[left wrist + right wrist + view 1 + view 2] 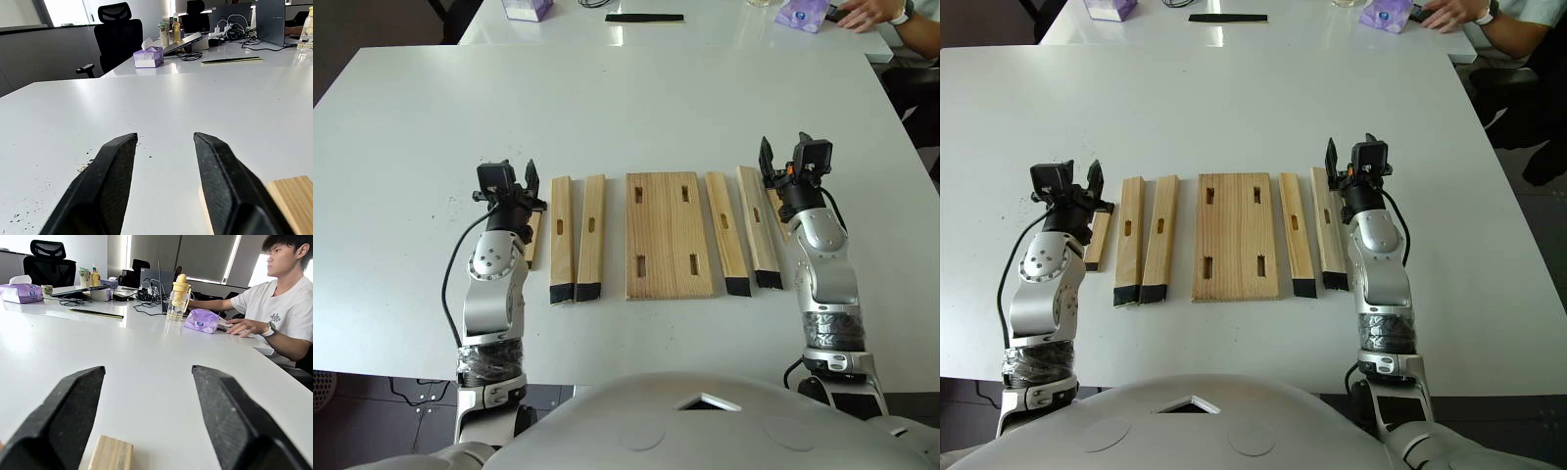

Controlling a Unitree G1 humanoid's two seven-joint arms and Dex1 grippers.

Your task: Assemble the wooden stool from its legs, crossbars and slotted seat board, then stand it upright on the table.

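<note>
The slotted seat board lies flat in the middle of the white worktop, its four slots facing up. Farthest left of the board, the left gripper hovers with its fingers partly open and nothing between them, over the far end of a short crossbar. Between that crossbar and the board lie the first leg and second leg, side by side, black-tipped ends toward the robot. Just right of the board lie the third leg and fourth leg, laid the same way. Farthest right of the board, the right gripper is likewise partly open and empty, above the end of another wooden piece that is mostly hidden under the arm.
</note>
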